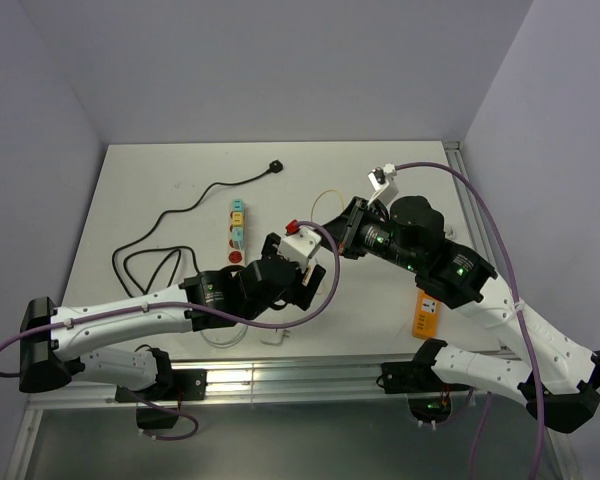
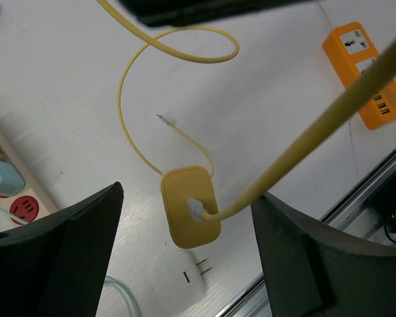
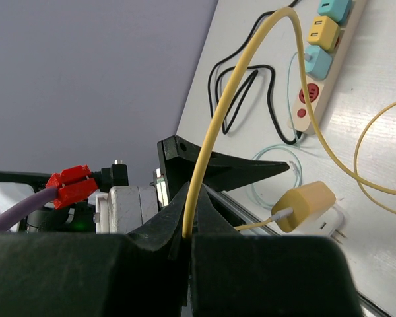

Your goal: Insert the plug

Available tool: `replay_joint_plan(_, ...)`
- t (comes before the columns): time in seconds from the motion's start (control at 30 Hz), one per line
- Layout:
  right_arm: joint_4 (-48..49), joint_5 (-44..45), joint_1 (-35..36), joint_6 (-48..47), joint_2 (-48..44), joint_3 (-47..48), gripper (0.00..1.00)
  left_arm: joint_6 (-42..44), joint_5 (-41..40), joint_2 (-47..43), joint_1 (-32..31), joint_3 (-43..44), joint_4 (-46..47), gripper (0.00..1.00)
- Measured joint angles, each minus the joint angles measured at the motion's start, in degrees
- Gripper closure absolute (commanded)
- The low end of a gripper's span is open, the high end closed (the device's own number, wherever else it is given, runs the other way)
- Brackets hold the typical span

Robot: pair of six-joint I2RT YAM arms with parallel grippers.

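Note:
The plug [image 2: 190, 206] is a yellow block with a yellow cable [image 2: 303, 142] running from its face. In the left wrist view it sits between the wide-apart fingers [image 2: 72, 251] of my left gripper [image 2: 188, 257], which is open and touches nothing. My right gripper [image 3: 188, 231] is shut on the yellow cable [image 3: 218, 132] higher up, and the plug [image 3: 303, 206] shows below it. The white power strip [image 1: 236, 230] with coloured plugs lies at the table's middle left. In the top view both grippers, left [image 1: 302, 285] and right [image 1: 332, 238], meet near the centre and hide the plug.
A white charger [image 2: 178, 281] with two prongs lies on the table below the yellow plug. An orange socket block [image 1: 426, 315] sits near the right front edge. A black cable [image 1: 170, 215] loops across the left of the table. A pale green cable [image 3: 277, 172] coils near the front edge [image 2: 356, 198].

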Motion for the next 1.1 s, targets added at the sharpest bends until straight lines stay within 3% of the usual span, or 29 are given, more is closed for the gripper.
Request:
replay_joint_plan(0.17,-0.20,0.00,0.00,0.02,0.00,0.00,1.00,-0.26,0.90,0.00,0.48,-0.72,1.09,0.22)
replay_joint_plan(0.37,-0.55,0.00,0.00,0.22,0.00,0.00,1.00,-0.66,1.49,0.00,1.07,-1.70,2.25,0.43)
replay_joint_plan(0.47,-0.61,0.02,0.17,0.22,0.00,-0.02,1.00,-0.90,1.84,0.00,1.25,-2.10,2.78,0.56)
replay_joint_plan(0.57,-0.72,0.02,0.17,0.20,0.00,-0.09,1.00,-0.98,2.32,0.00,1.36,-2.32,3.28,0.75)
replay_joint_plan(0.6,-0.74,0.00,0.17,0.20,0.00,-0.09,1.00,-0.96,2.56,0.00,1.40,-2.32,3.32,0.93)
replay_joint_plan(0.63,-0.76,0.02,0.17,0.17,0.00,-0.11,1.00,-1.01,2.89,0.00,1.42,-2.32,3.37,1.00)
replay_joint_plan(0.67,-0.87,0.02,0.17,0.17,0.00,-0.13,0.98,-0.90,3.10,0.00,1.44,-2.32,3.39,1.00)
replay_joint_plan(0.7,-0.90,0.04,0.17,0.13,0.00,-0.15,0.93,-0.90,3.52,0.00,1.51,-2.34,3.39,1.00)
replay_joint_plan(0.73,-0.94,0.07,0.17,0.13,0.02,-0.17,0.76,-0.96,3.78,-0.02,1.57,-2.38,3.39,1.00)
replay_joint_plan(0.8,-1.36,0.48,0.17,-0.44,0.00,-0.22,0.54,-1.31,4.48,-0.48,1.79,-2.71,3.63,1.00)
replay_joint_plan(0.9,-2.43,1.68,0.15,-1.70,0.00,-0.33,0.08,-2.14,6.19,-3.04,2.67,-3.80,3.74,0.99)
replay_joint_plan(0.93,-2.86,2.21,0.15,-1.90,-0.04,-0.33,0.01,-2.12,6.91,-4.09,3.06,-4.20,3.54,1.00)
replay_joint_plan(1.1,-3.67,5.14,-0.15,-3.82,-1.31,-1.09,0.00,-2.62,11.30,-11.63,5.97,-7.10,1.64,1.00)
